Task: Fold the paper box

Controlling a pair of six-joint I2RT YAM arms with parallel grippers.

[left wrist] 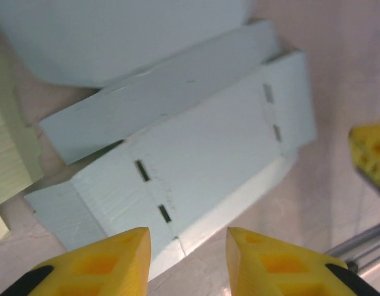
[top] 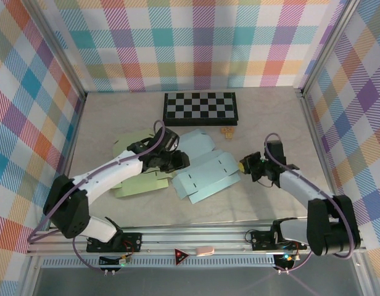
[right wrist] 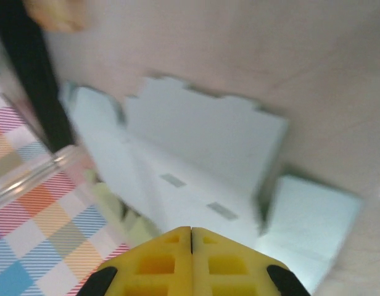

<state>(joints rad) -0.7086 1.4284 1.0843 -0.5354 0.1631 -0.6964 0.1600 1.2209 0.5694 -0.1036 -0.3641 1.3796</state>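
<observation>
Left claw (left wrist: 187,262), jaws apart above the paper box (left wrist: 196,154) at the middle of the tabletop (top: 270,123), should pinch a side flap (left wrist: 60,213) at its crease while the right claw (right wrist: 190,233), pressed together and empty, holds the box down.

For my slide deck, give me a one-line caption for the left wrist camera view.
Left pincer, jaws apart, poised over the flat pale blue paper box on the table.
</observation>
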